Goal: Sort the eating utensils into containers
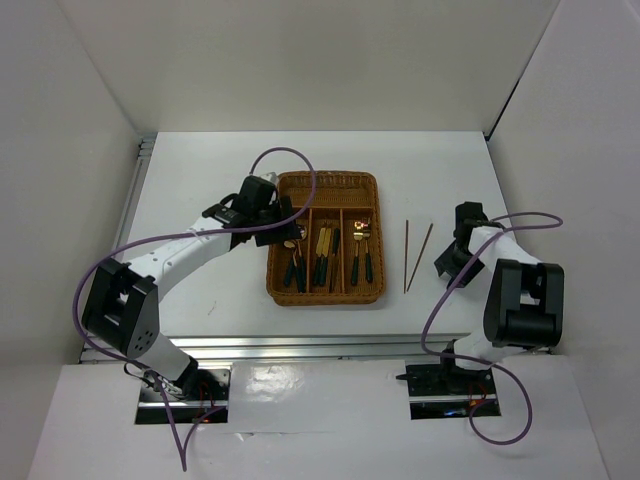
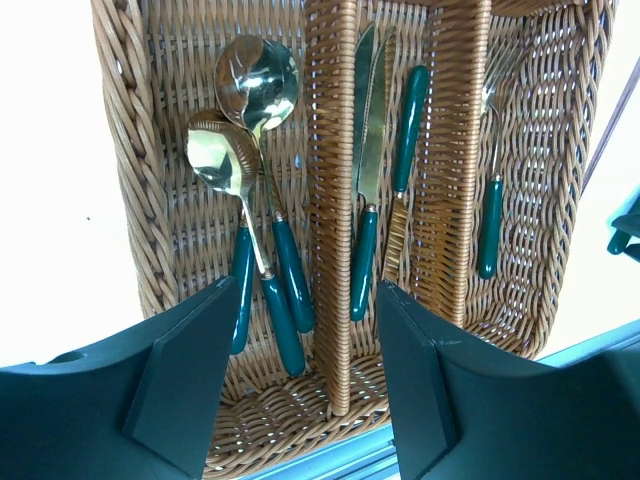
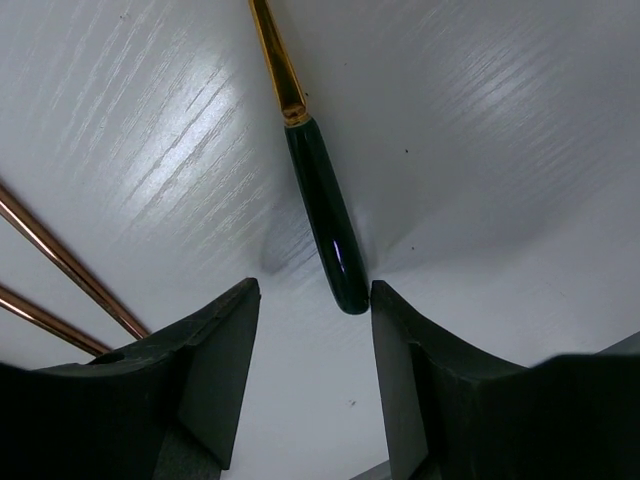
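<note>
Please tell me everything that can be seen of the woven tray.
The tray is rectangular, of brown woven wicker, and lies flat on the white table between the two arms. Woven dividers form three long slots and one crosswise slot at the far end. The left slot holds spoons, the middle knives, the right forks; nothing shows in the crosswise one. The open left gripper hangs over its left side.
</note>
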Controlling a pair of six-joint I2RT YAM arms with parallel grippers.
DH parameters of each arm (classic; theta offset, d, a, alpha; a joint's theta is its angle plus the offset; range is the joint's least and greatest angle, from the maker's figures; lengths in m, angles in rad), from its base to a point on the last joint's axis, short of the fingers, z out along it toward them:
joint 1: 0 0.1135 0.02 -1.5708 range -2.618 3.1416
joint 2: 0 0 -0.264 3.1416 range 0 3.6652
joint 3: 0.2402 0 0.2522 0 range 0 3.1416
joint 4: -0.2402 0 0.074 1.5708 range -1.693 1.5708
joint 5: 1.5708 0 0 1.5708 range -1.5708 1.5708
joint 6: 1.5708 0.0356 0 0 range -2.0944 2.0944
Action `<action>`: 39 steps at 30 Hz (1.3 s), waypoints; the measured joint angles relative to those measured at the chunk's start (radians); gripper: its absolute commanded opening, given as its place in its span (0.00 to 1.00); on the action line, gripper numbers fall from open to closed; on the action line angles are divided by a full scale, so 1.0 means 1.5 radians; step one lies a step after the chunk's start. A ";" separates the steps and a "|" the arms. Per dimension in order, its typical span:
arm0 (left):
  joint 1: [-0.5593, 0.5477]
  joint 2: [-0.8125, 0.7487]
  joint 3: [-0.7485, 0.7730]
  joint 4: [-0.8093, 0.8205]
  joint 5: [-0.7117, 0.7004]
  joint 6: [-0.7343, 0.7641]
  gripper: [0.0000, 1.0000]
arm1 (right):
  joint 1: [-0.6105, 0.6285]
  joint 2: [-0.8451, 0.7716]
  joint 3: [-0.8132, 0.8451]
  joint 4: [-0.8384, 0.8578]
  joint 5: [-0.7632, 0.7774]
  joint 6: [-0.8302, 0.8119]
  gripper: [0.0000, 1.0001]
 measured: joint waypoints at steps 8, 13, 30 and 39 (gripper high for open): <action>0.001 0.000 0.000 0.002 0.005 0.000 0.70 | -0.001 0.034 0.013 0.002 0.003 -0.005 0.50; 0.001 0.000 -0.001 0.004 0.007 0.000 0.70 | -0.001 0.039 0.013 0.005 -0.002 -0.009 0.45; 0.006 -0.001 -0.001 0.013 0.010 0.002 0.70 | -0.001 -0.002 0.014 0.025 -0.041 -0.037 0.11; 0.012 -0.001 -0.002 0.004 -0.001 0.015 0.70 | 0.067 -0.173 0.134 0.002 -0.125 -0.057 0.11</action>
